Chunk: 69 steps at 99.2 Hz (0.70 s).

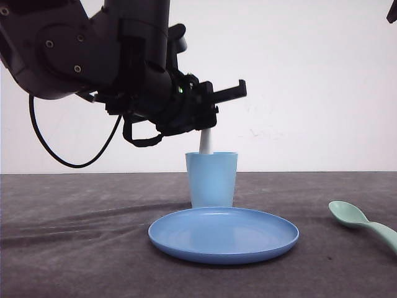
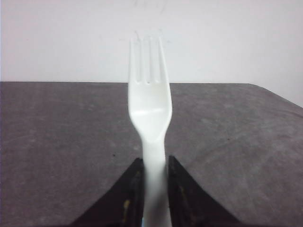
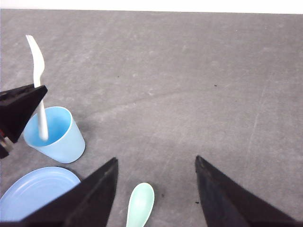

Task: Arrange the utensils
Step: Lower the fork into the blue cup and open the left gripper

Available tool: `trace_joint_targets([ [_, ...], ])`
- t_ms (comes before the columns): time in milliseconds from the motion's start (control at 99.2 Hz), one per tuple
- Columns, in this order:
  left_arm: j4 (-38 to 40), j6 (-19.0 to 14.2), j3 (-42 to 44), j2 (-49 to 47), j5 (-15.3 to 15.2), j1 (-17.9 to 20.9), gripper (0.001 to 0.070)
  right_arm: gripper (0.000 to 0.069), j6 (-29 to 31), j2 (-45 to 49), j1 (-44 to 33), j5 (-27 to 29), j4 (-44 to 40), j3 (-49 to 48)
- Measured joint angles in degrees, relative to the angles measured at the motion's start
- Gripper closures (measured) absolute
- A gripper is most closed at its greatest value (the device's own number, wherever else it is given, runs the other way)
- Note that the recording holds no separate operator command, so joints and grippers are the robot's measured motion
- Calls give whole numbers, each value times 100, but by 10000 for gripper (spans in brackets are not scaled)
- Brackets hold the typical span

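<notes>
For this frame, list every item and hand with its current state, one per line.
fork: gripped by its handle, handle end dipped in the cup, tines up
left hand: shut on the fork
right hand: open, holding nothing, above the spoon
spoon: lying on the table, untouched
cup: upright behind the plate
plate: flat on the table, nothing on it

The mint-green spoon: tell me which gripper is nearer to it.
Right. The open right gripper hangs well above the spoon, whose bowl shows between its fingers. The left gripper is farther off, holding the fork over the cup.
</notes>
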Motion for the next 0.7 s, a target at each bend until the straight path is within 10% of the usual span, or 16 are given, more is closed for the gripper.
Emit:
trace_joint_targets([
  [555, -546, -72, 0, 0, 50, -39, 658, 371, 2, 0, 2, 0, -52, 0],
  [696, -516, -109, 0, 0, 50, -57, 502, 371, 0, 0, 2, 0, -118, 0],
])
